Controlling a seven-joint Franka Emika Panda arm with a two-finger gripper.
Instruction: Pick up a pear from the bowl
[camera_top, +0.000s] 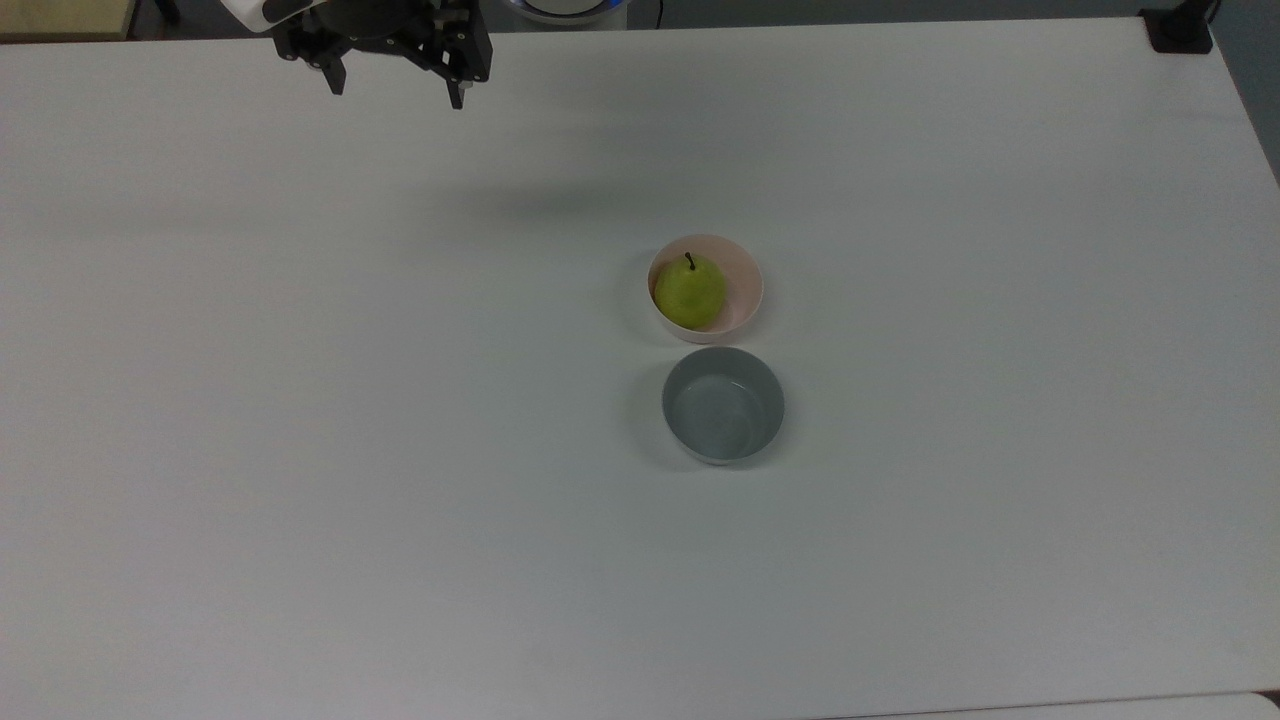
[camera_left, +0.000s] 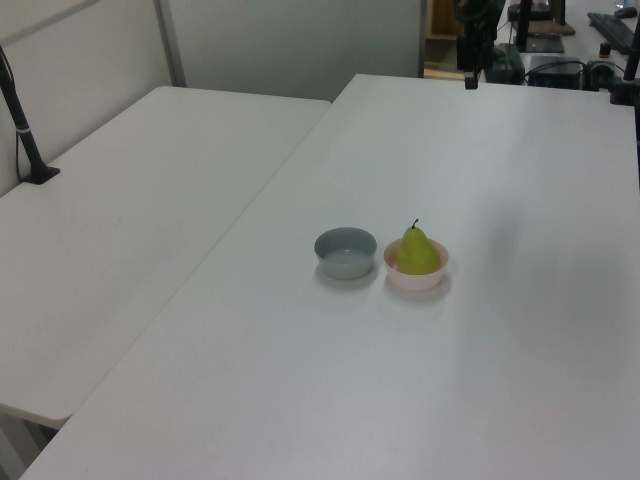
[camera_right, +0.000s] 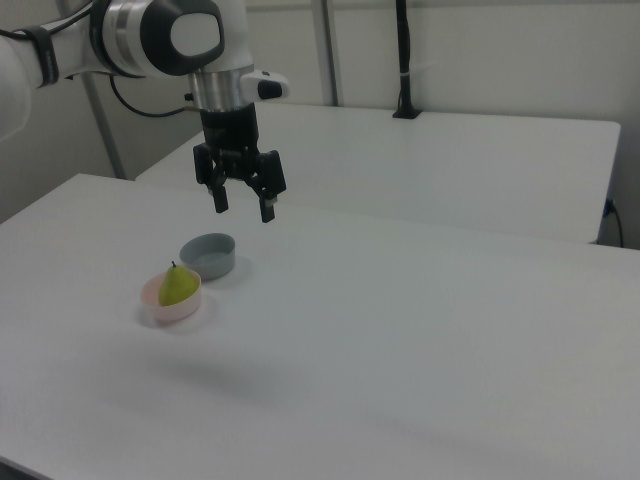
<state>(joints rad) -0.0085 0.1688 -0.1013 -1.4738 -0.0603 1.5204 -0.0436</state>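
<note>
We have the pear (camera_top: 690, 293) sitting in the pink bowl (camera_top: 745, 283), stem up, leaning toward the top view's left side of the bowl. Nothing touches it.

Grey bowl (camera_top: 722, 405) sits just beside the pink one, rims nearly touching (directly below it in the top view, to its left in the left view, behind and to its right in the right view). It looks hollow, nothing in it that we can see.

Gripper (camera_top: 398, 92) hangs well above the table (camera_top: 300, 450), well apart from both bowls: at the top view's upper left edge, and in the right view (camera_right: 242, 208) above and a little right of the grey bowl. Jaws stand apart, pointing down, nothing between them.

White arm (camera_right: 150, 40) enters from the right view's upper left, with a black cable behind it.

A second white table (camera_left: 130, 220) adjoins ours on the left view's left, with a black post (camera_left: 25, 130) standing on it.
</note>
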